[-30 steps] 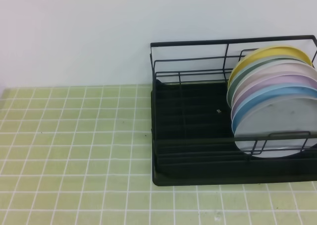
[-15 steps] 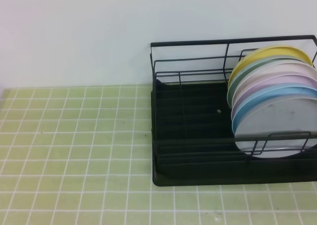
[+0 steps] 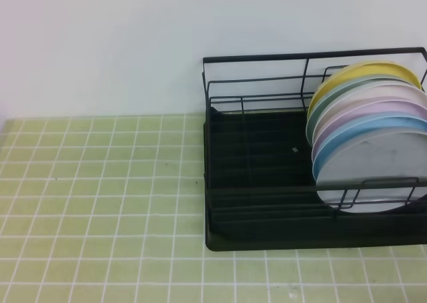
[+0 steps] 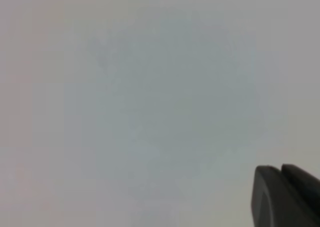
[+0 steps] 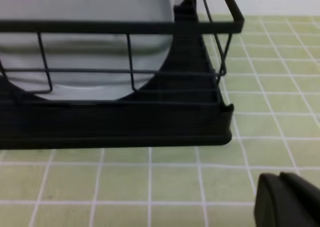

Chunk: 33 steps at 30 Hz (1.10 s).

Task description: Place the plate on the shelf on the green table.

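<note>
Pale grey plate stands on edge in the black wire shelf, frontmost of a stack at the rack's right end. Its face looks toward the front of the green table and tilts back a little, leaning on the light blue plate behind it. Being round, it has no long axis to speak of; its disc stands near upright, running parallel to the rack's front rail. Behind the blue one come a lilac plate, then pale pink, dark green and yellow ones, all fanned the same way.

From my right wrist view the grey plate fills the space behind the front wires, lower rim down in the tray.

My left gripper: jaws fully closed, nothing in them, facing a blank pale wall. My right gripper: jaws closed too, empty, hanging above the tiles just in front of the rack's corner.
</note>
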Tool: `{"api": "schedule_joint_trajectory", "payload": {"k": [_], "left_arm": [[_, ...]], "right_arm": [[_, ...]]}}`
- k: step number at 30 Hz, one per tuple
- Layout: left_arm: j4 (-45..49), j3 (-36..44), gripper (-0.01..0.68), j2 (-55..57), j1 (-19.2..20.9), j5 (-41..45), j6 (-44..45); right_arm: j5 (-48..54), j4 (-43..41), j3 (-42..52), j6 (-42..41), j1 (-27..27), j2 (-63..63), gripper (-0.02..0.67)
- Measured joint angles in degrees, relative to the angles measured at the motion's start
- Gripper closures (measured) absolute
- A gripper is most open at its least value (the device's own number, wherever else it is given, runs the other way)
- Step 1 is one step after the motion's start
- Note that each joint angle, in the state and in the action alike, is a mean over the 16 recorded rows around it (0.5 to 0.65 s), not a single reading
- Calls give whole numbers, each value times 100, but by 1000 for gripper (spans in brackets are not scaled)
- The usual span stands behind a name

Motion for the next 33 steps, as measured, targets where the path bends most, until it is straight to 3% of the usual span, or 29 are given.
{"api": "schedule_joint_trajectory", "payload": {"k": [8,33], "left_arm": [[5,0,674,0,0,-1,0],[7,0,674,0,0,1,-8]], "right_arm": [[20,-449,112,77,-67,-367,649],[88,-442,135,-201,-288,-562,649]]}}
